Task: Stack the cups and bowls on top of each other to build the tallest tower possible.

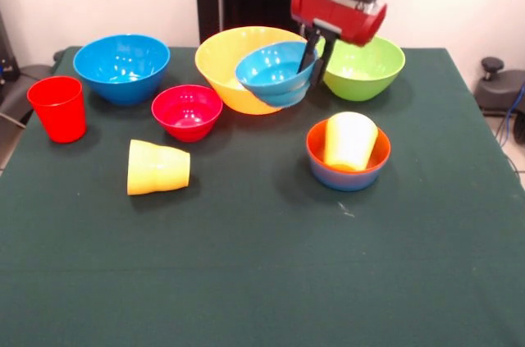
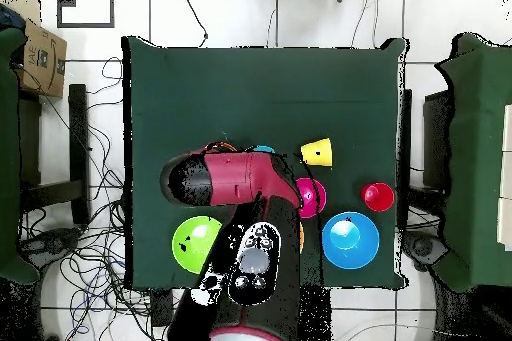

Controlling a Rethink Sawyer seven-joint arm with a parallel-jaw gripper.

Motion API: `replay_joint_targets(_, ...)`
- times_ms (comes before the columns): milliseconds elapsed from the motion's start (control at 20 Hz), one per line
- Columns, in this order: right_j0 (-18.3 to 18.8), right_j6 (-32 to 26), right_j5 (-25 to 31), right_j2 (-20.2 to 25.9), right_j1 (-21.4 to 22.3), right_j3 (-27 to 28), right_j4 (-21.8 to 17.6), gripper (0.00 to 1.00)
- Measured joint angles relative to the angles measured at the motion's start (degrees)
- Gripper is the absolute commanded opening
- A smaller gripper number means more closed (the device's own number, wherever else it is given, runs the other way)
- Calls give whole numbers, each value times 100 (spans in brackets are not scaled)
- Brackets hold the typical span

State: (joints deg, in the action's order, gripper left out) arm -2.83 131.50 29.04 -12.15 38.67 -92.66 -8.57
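In front of the large yellow-orange bowl [image 1: 234, 60] my jaws [image 1: 316, 56] clamp the light-blue bowl's [image 1: 275, 72] rim, lifted; no tower yet, only one cup [image 1: 350, 139] sits nested.

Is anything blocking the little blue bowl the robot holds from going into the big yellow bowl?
Nothing visible. The gripper holds the small light-blue plastic bowl tilted at the large yellow-orange plastic bowl, whose inside looks empty.
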Motion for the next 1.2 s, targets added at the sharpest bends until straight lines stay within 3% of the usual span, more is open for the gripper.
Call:
replay_joint_targets(500,-172,0,202,-45,91,122,43,0)
replay_joint_targets(1200,-556,0,202,-135,-426,415,235,0)
